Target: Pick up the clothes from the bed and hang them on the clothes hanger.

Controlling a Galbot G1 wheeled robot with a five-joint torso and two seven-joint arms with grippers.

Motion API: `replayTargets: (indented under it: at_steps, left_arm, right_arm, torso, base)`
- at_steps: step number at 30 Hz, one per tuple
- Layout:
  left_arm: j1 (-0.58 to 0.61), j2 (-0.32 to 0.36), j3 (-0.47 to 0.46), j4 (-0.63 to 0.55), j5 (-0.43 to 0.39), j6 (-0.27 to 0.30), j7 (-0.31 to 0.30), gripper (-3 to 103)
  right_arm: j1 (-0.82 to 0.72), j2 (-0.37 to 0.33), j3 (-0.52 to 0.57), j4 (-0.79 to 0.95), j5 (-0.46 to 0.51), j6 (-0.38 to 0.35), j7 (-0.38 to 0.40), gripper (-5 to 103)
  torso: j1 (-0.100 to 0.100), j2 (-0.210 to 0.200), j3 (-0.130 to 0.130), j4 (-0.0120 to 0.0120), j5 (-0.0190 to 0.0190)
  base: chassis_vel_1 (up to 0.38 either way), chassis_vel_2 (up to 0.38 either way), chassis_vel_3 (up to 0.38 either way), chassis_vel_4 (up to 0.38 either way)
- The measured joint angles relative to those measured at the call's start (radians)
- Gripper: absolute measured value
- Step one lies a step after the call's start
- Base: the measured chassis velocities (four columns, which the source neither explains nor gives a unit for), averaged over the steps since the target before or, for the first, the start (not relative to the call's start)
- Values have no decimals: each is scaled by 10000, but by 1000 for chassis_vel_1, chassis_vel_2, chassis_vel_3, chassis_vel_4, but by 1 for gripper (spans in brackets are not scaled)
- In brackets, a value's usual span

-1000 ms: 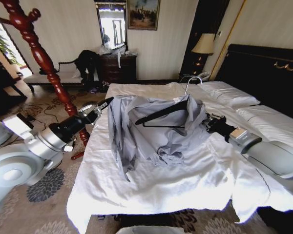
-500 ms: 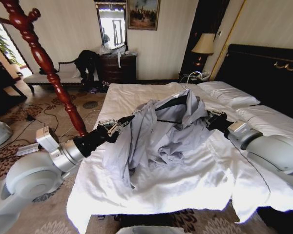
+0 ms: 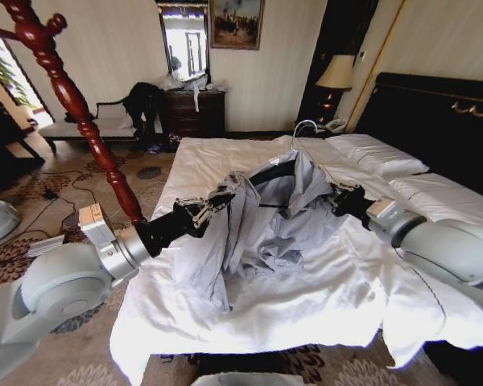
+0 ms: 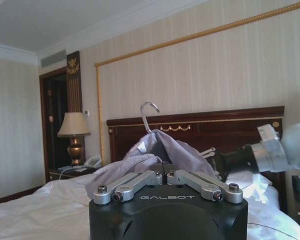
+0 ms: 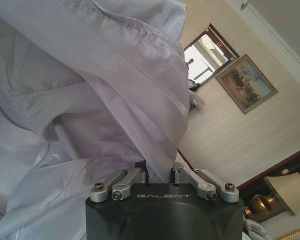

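Plainly, both gripper housings read "GALBOT" (image 4: 167,197).

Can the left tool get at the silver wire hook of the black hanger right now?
Probably yes. The hook stands bare above the pale grey-blue shirt, nothing covering it. But the left tool appears shut on the shirt's edge, so it would have to let go first.

Wide bed (image 3: 258,314) w/ white duvet, pillows (image 3: 378,157), grey-blue shirt (image 3: 262,233) partly resting on it
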Motion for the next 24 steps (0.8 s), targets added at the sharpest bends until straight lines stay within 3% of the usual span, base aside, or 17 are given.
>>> replayTargets:
  at_steps: [6, 10, 16, 19, 24]
  left_arm:
    - [-568, 241, 22, 391, -225, 2, 83, 0]
    - [-1342, 239, 715, 480, -303, 26, 87, 0]
    - [-3922, -433, 3365, 732, -397, 185, -250, 0]
    - [-4460, -687, 3962, 869, -267, 233, -321, 0]
    - [-6071, -1626, 5749, 1395, -122, 344, -611, 0]
  right_arm:
    - [-85, 242, -308, 289, -444, 19, -214, 20]
    - [-53, 270, -413, 333, -634, 54, -286, 20]
    - [52, 199, -421, 178, -714, 144, -248, 20]
    - [110, 118, -366, 145, -606, 145, -178, 20]
    - [195, -31, -291, 22, -319, 129, -54, 20]
  torso:
    - [0, 0, 0, -1, 4]
    - [0, 0, 0, 2, 2]
    - [0, 0, 0, -4, 3]
    - [0, 0, 0, -3, 2]
    - [0, 0, 0, -1, 2]
  base:
    - [0, 0, 0, 0]
    - [0, 0, 0, 0]
    - [0, 0, 0, 0]
    - [0, 0, 0, 0]
    - [0, 0, 0, 0]
